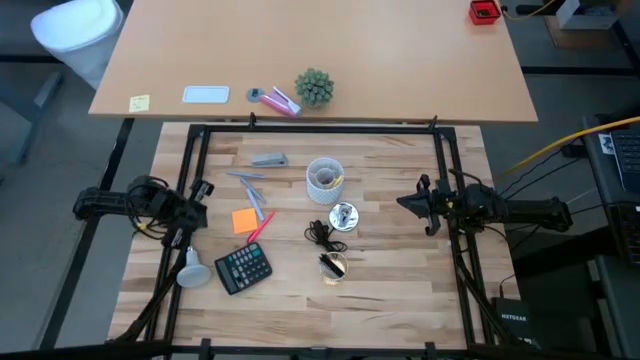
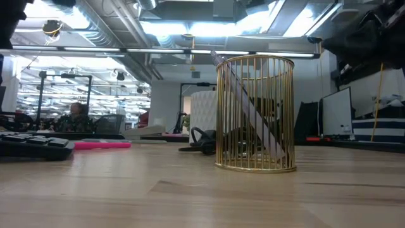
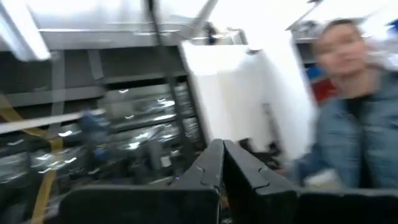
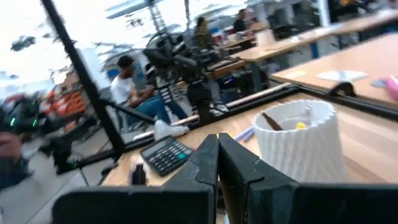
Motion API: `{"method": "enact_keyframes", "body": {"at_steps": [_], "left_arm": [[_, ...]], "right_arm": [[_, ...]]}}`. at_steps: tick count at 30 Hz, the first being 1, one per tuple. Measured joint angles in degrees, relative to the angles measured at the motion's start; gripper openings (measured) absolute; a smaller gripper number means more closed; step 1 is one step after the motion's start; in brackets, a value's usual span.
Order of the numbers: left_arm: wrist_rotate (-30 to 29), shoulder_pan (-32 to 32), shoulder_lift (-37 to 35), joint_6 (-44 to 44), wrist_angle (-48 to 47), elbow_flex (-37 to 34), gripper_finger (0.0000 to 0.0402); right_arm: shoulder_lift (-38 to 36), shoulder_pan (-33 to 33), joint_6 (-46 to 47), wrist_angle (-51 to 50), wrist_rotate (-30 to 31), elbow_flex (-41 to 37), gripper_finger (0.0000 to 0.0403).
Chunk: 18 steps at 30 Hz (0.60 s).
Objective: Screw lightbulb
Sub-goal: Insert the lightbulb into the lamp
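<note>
1. The lightbulb (image 1: 190, 268) is seen lying on its side at the lower left of the high view, just left of the black calculator (image 1: 243, 268), free of both grippers.
2. The left gripper (image 1: 203, 189) is held above the table's left edge, left of centre in the high view — its fingers (image 3: 214, 163) are pressed together in the left wrist view, nothing between them.
3. The right gripper (image 1: 425, 206) is held at the right side of the table, right of centre; its fingers (image 4: 208, 155) are likewise closed on nothing.
4. A white ribbed cup (image 1: 325, 180) is placed near the centre of the high view, with a dark stick and something yellow inside it, best shown in the right wrist view (image 4: 300, 146).
5. A gold wire holder (image 2: 255, 113) fills the middle of the low view — a pale flat strip is leaned inside it.
6. The round silver socket (image 1: 343, 216) with a black cord (image 1: 318, 233) is set between the cup and the holder.
7. A person in a denim jacket (image 3: 354, 118) is shown blurred at the right of the left wrist view.
</note>
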Motion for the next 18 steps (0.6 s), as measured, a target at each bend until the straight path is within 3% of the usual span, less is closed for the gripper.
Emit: {"method": "enact_keyframes", "body": {"at_steps": [4, 8, 18], "left_arm": [[-7.07, 0.0, 0.0, 1.34, 0.29, 0.0, 0.0], [-9.89, 0.0, 0.0, -0.05, 0.78, 0.02, 0.0], [-11.31, -0.02, 0.07, -20.69, -4.62, 0.13, 0.0]], "right_arm": [[0.57, -0.01, 2.73, 0.03, 2.38, -0.01, 0.0012], [0.88, 0.01, 3.23, 0.0, 2.51, -0.01, 0.0012], [0.88, 0.01, 3.36, 0.05, 2.48, -0.01, 0.0012]]}}
